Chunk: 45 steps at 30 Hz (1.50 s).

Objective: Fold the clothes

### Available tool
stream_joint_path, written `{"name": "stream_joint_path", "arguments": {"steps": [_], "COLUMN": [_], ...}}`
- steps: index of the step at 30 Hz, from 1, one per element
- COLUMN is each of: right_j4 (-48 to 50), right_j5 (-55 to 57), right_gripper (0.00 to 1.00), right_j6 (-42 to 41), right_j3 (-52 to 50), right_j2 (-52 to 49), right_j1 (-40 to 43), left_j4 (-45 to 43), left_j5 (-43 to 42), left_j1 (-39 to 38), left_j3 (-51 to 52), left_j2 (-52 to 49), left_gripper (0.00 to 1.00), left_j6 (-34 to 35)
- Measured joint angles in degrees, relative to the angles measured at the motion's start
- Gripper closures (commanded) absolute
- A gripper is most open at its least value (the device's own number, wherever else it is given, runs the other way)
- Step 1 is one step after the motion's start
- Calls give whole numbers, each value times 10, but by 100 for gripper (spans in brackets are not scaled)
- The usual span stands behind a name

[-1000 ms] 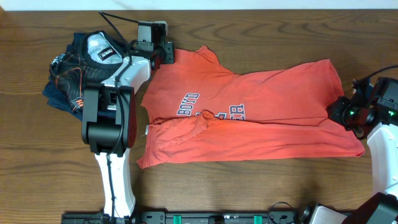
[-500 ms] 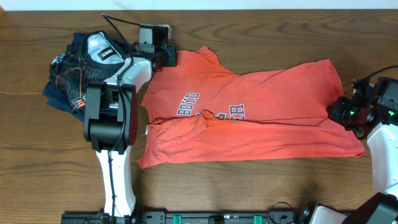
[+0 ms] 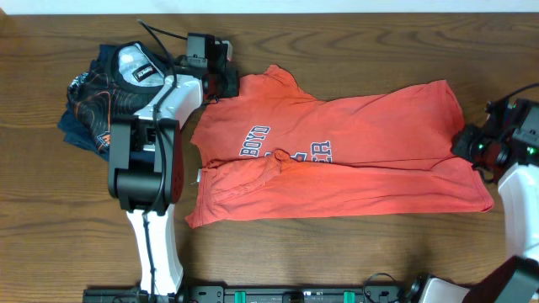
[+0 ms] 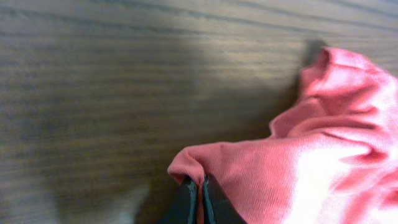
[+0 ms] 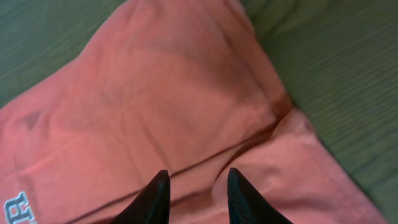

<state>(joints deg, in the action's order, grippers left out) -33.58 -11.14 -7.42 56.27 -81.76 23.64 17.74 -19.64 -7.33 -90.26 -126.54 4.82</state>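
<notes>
The left gripper (image 4: 200, 199) has just clamped down: its two dark fingers, apart a second ago, now meet on a small raised fold at the edge of the coral-red T-shirt (image 3: 354, 151), and the wrist view shows red cloth pinched between the tips with bare wood beyond it. From overhead, that grip sits at the shirt's upper-left corner, on the sleeve near the top of the frame. The gripper has edged slightly toward the cloth since the earlier frames. The shirt itself has barely moved. It lies spread across the middle of the table (image 3: 379, 50), running from centre-left to the right edge, with its lettering turned sideways and a rumpled ridge along its length. The dark navy garment (image 3: 93, 109) is bunched in the upper left, apart from the shirt and partly under the left arm. At the far right, the right gripper (image 5: 196, 186) has shifted a little outward. Its fingers stand apart over the shirt's right end near a seam and hold nothing. The fold therefore seems to be only beginning. One corner is secured, and the right side probably needs its own grip before the cloth can be lifted evenly.
</notes>
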Motion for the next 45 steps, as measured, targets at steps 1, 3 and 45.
{"name": "stream_joint_path", "arguments": {"steps": [1, 3, 45], "right_j4": [0, 1, 127], "right_j5": [6, 20, 93], "right_gripper": [67, 65, 99], "right_j6": [0, 5, 53], "right_j3": [14, 55, 372], "right_j2": [-12, -49, -490], "right_j1": [-2, -9, -84], "left_j4": [11, 23, 49], "left_j5": [-6, -16, -31], "left_j1": [0, 0, 0], "left_j3": [0, 0, 0], "left_j2": [7, 19, 38], "left_gripper": [94, 94, 94], "left_j6": [0, 1, 1]}}
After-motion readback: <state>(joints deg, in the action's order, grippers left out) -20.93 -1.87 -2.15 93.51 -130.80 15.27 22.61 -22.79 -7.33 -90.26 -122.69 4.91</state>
